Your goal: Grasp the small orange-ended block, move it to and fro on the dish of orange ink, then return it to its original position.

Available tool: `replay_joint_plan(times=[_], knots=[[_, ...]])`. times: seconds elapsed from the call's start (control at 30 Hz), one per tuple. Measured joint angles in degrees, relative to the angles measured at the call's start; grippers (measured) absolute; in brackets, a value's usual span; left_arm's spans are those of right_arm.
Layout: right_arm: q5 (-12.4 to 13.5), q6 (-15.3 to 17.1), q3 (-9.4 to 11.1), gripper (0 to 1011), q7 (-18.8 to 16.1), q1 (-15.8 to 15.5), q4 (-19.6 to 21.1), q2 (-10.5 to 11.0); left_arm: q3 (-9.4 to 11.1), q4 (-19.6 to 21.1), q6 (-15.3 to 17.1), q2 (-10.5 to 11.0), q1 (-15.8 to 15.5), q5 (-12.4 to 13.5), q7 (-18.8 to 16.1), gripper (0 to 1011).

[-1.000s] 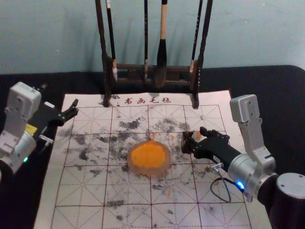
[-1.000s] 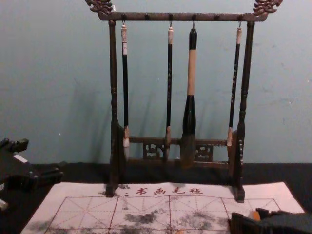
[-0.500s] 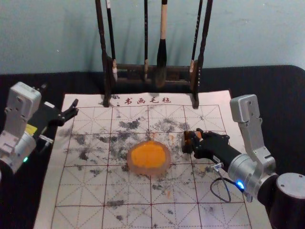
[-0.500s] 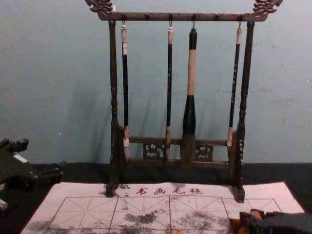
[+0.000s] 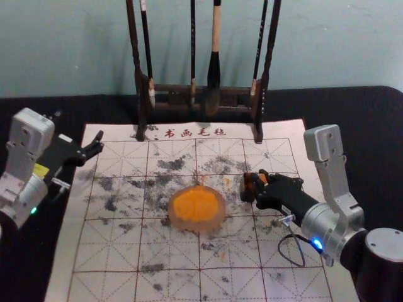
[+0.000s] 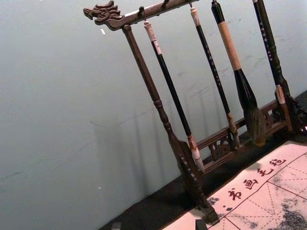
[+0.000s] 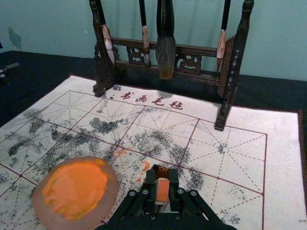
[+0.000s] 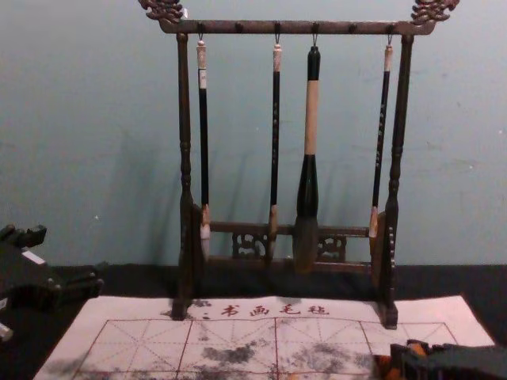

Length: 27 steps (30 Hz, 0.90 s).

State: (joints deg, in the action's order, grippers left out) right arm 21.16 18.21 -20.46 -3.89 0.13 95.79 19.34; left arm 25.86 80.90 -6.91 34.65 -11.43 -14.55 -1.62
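- While the left gripper [image 8: 66, 258] hangs by the mat's [image 5: 94, 277] left edge, its jaws are wide.
- The right gripper [image 5: 259, 183] has its jaws around the orange-ended block [image 7: 162, 190].
- That block (whether it touches the mat, I cannot tell) is right of the ink dish [image 5: 196, 207], apart from it.

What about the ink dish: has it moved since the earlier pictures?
No: in the head view, the ink dish sits over the same grid lines of the calligraphy mat.
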Motion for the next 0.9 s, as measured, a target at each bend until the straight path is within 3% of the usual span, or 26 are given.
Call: replay_joint_plan(times=[0.37,0.67,0.9], knots=[[0.3,-0.4,1.5,131,-2.6,-0.3,1.1,-1.2,0.0,0.0,0.0,0.0,0.0,0.0,0.0,1001],[-2.8,-0.8,1.2,130,-6.8,0.8,2.7,2.2,0.0,0.0,0.0,0.0,0.0,0.0,0.0,1001],[-4.1,-3.1,2.1,129,-12.4,2.1,3.5,5.6,0.0,0.0,0.0,0.0,0.0,0.0,0.0,1001]])
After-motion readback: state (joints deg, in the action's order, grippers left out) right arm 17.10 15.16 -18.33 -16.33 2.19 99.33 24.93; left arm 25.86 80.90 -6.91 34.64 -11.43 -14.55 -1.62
